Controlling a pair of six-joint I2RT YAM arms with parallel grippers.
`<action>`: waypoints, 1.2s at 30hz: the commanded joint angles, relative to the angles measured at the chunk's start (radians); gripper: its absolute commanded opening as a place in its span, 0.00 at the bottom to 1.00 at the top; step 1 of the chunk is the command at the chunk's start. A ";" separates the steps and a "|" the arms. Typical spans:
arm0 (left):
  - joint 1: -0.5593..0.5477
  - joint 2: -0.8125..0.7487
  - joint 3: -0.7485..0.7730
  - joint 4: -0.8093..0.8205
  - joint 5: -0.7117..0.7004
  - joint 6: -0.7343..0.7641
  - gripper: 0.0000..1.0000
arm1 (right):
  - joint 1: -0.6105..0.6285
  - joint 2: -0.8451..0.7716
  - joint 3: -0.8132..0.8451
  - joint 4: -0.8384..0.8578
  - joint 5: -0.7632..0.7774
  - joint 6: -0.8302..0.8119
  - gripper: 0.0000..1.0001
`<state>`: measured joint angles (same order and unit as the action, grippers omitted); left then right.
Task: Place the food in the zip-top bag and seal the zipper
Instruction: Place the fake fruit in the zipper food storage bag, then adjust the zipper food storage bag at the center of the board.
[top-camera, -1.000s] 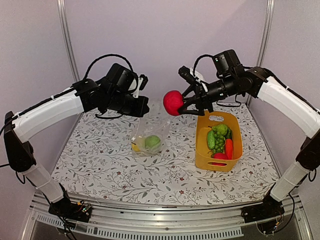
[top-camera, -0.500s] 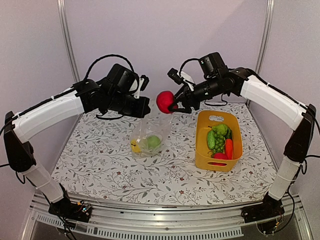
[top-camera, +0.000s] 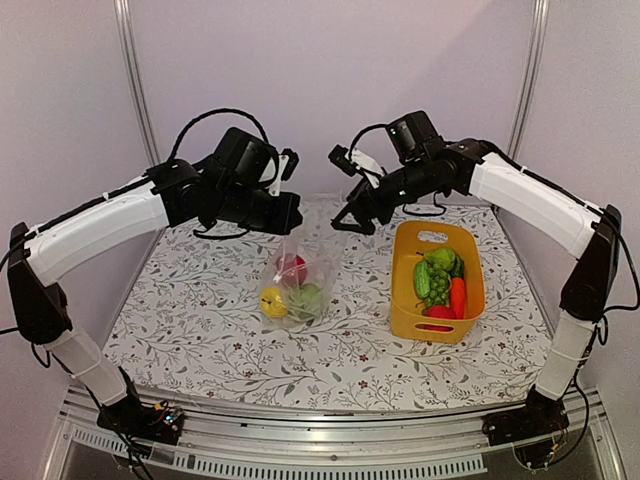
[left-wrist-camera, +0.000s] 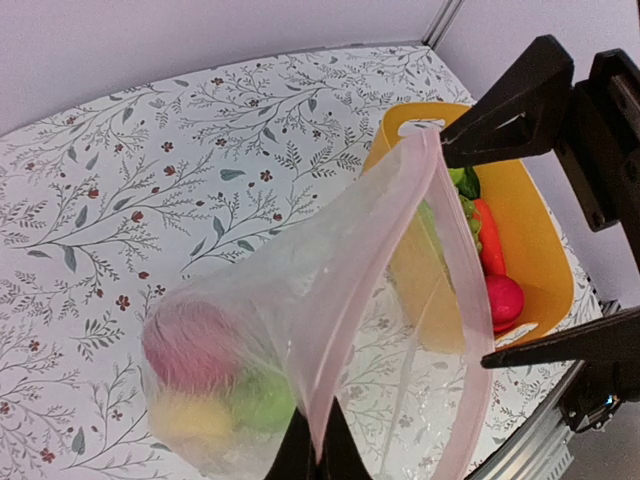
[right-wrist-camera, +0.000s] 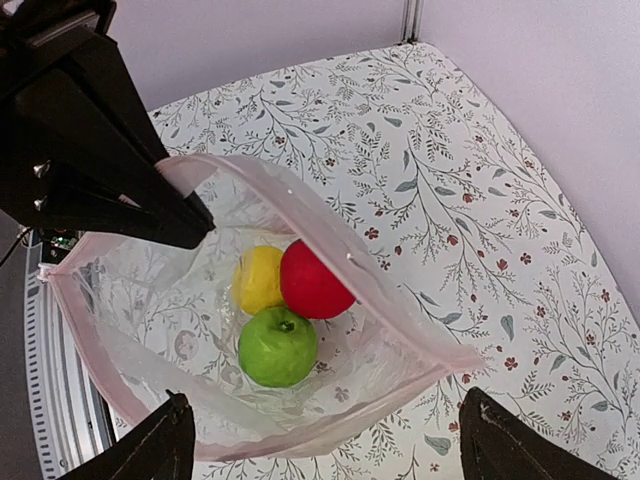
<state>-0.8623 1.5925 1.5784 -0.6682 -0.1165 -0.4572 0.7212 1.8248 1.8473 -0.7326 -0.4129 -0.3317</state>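
The clear zip-top bag (top-camera: 296, 285) hangs open over the table, with my left gripper (top-camera: 291, 224) shut on its top edge (left-wrist-camera: 318, 452). Its pinkish zipper strip (right-wrist-camera: 391, 306) runs round the gaping mouth. Three pieces of the food lie in the bottom: a red ball (right-wrist-camera: 312, 282), a yellow one (right-wrist-camera: 258, 278) and a green apple (right-wrist-camera: 277, 346). My right gripper (top-camera: 352, 216) hovers just above the mouth, open wide and holding nothing (right-wrist-camera: 325, 450). More food, including green grapes (top-camera: 437, 285), a carrot (top-camera: 457, 296) and a red piece (left-wrist-camera: 503, 297), lies in the yellow basket (top-camera: 408, 312).
The yellow basket stands right of the bag, close to it. The floral tablecloth (top-camera: 200, 320) covers the table. Purple walls and metal posts (top-camera: 135, 90) close in the back and sides.
My right gripper carried the red ball left over the bag's mouth and opened. The ball dropped in and now rests beside the yellow and green pieces. The left gripper kept its hold.
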 joint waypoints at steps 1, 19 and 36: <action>-0.011 -0.013 -0.015 0.018 -0.018 0.007 0.00 | 0.011 -0.031 0.013 -0.032 -0.051 -0.052 0.85; 0.003 -0.028 0.019 -0.037 -0.025 0.081 0.00 | 0.187 -0.204 -0.218 0.017 0.115 -0.487 0.67; 0.031 -0.041 0.004 -0.022 0.092 0.073 0.00 | 0.305 -0.121 -0.258 0.102 0.313 -0.637 0.48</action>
<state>-0.8505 1.5875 1.5787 -0.6865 -0.0582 -0.3927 1.0191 1.6875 1.6123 -0.6430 -0.1368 -0.9218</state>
